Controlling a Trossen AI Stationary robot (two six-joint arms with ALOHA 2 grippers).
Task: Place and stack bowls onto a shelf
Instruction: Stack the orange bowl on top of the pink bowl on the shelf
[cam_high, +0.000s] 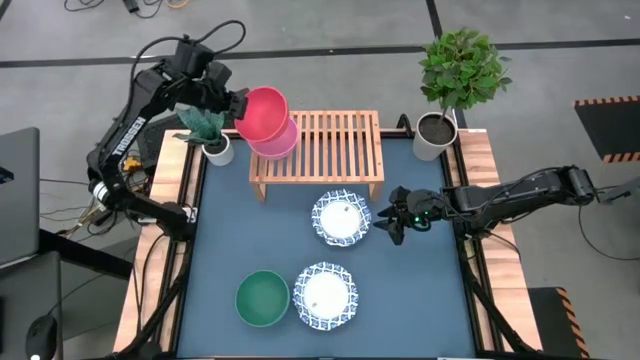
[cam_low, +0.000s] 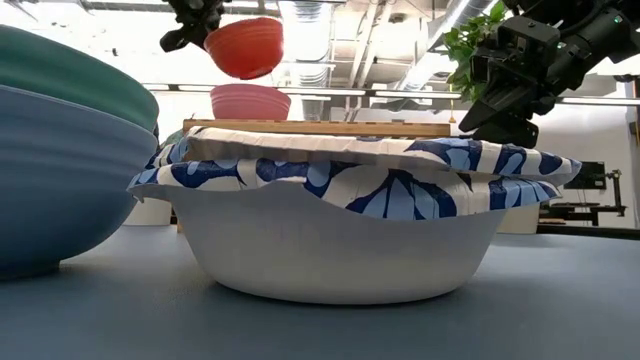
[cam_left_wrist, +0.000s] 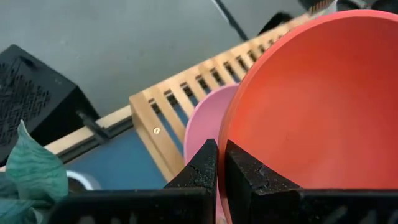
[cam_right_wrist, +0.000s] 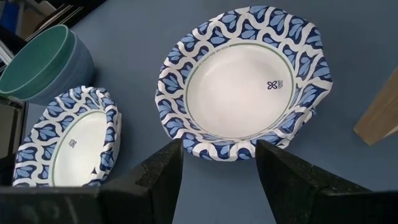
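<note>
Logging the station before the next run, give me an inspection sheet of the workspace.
Surface: blue tabletop, wooden side rails.
Job's things: wooden shelf at the back; pale pink bowl on its left end; red-pink bowl held above it; two blue-patterned bowls and a teal bowl on the tabletop.
Clutter: two potted plants at the back corners.
Grippers: left gripper shut on the red-pink bowl's rim; right gripper open, facing the nearer patterned bowl.
Cables: on the floor at left.
Surroundings: laptop at left.
</note>
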